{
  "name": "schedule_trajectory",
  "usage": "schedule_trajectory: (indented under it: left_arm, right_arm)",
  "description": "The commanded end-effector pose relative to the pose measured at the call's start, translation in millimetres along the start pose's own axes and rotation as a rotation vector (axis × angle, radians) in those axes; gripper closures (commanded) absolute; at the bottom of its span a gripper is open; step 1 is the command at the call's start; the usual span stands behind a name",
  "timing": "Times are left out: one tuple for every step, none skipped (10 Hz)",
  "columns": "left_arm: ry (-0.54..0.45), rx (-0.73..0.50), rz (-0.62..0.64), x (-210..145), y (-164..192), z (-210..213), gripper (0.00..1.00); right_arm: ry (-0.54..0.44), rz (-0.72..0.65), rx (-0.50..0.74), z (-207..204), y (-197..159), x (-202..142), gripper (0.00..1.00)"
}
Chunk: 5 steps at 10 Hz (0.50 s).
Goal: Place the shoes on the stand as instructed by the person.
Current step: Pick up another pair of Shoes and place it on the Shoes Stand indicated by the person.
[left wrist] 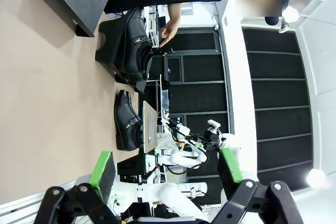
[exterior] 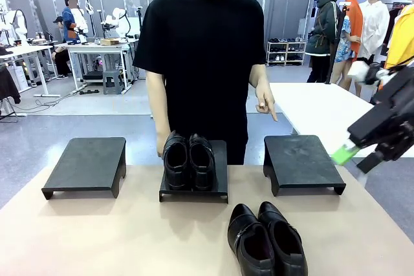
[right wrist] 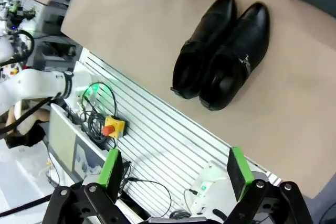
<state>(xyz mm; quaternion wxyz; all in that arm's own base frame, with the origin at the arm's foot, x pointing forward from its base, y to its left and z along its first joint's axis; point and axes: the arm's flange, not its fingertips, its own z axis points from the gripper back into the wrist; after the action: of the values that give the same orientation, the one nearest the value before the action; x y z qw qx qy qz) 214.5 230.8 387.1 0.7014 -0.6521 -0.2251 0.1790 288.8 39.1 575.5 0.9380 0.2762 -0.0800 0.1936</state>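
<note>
While side by side, near shoes (exterior: 265, 244) toe-first toward the person (exterior: 207, 50); left claw (left wrist: 166, 170), right claw (right wrist: 174, 170) agape.

Bearing three black stands in a row toward the far edge of the tan table (exterior: 97, 237): left stand (exterior: 87, 163), middle stand (exterior: 221, 166), right stand (exterior: 301, 159). Also carrying a pair of black shoes (exterior: 266, 240), touching side by side, nearer the front.

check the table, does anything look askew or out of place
Nothing is spilled or damaged. The only loose item is the pair of shoes on the bare table, near the robot's edge and turned a little askew, while the other pair stands squarely on the middle stand.
</note>
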Motion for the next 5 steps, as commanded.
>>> schedule_trajectory:
  left_arm:
    - [0.001, -0.016, 0.0, -0.6, -1.8, 1.0, 0.0]
    - [0.001, -0.016, 0.0, -0.6, -1.8, 1.0, 0.0]
    - [0.001, -0.016, 0.0, -0.6, -1.8, 1.0, 0.0]
    - [0.001, -0.016, 0.0, -0.6, -1.8, 1.0, 0.0]
    - [0.001, -0.016, 0.0, -0.6, -1.8, 1.0, 0.0]
  right_arm:
    - [-0.011, -0.086, -0.115, -30.8, 28.1, -1.6, 0.0]
    - [-0.037, -0.137, -0.195, -51.2, 38.4, -0.1, 0.0]
    - [-0.047, -0.172, -0.219, -67.2, 45.8, -0.4, 0.0]
    - [-0.037, -0.203, -0.229, -81.7, 52.3, 1.0, 0.0]
    - [-0.056, -0.232, -0.265, -98.9, 58.2, 5.4, 0.0]
